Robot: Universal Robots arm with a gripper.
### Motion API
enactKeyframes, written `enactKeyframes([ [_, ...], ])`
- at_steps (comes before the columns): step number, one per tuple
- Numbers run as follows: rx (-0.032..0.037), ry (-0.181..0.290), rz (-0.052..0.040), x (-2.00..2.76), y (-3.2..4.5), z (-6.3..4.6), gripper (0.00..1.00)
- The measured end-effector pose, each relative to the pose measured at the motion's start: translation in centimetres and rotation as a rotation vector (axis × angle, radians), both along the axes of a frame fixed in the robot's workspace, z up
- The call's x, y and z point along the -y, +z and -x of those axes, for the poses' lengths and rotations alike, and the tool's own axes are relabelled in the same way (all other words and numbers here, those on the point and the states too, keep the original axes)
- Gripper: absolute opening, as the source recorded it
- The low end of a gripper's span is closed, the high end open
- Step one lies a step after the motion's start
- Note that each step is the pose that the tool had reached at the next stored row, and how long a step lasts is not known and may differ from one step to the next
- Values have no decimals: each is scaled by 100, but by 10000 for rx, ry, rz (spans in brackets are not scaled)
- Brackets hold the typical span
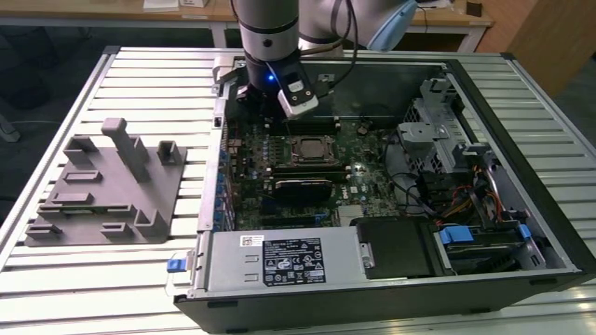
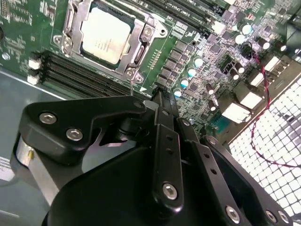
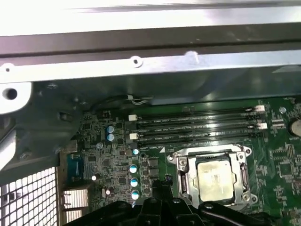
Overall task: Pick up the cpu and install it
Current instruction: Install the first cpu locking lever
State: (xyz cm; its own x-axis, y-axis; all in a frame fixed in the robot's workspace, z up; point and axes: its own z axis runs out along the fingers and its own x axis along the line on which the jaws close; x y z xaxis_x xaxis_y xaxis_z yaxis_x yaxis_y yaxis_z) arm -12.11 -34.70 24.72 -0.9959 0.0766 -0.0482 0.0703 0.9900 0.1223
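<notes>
The cpu (image 1: 308, 148) lies flat inside the metal frame of its socket on the green motherboard (image 1: 363, 150), within the open computer case. Both wrist views show its pale silver top, cpu (image 2: 106, 35) and cpu (image 3: 215, 180). My gripper (image 1: 279, 118) hangs over the board's back edge, beside the memory slots (image 3: 197, 127) and a short way from the socket. Its black fingers meet at the tip, gripper (image 2: 159, 96) and gripper (image 3: 162, 184), shut with nothing between them and not touching the cpu.
A large grey plastic block (image 1: 102, 188) with slots and posts lies on the slatted table at the exterior view's left. Inside the case are a black finned module (image 1: 303, 188), a power supply (image 1: 279, 262) and drive cages with cables (image 1: 447, 167). The case walls (image 1: 216, 139) hem in the board.
</notes>
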Motion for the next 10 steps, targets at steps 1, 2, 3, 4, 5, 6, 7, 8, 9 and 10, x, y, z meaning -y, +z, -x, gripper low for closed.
enactKeyframes([
  [1,1,117,0,-1,-1,0,11],
  [2,0,331,-3,-8,-3,-1,11],
  [3,-5,393,-7,-12,-3,-1,11],
  [4,-12,438,-17,-16,-3,-1,11],
  [5,-17,470,-25,-20,-3,0,11],
  [6,-21,495,-31,-26,-3,0,11],
  [7,-25,516,-35,-33,-3,0,11],
  [8,-28,530,-36,-40,-3,0,11],
  [9,-30,538,-36,-49,-3,0,11],
  [10,-32,543,-36,-60,-3,0,11],
])
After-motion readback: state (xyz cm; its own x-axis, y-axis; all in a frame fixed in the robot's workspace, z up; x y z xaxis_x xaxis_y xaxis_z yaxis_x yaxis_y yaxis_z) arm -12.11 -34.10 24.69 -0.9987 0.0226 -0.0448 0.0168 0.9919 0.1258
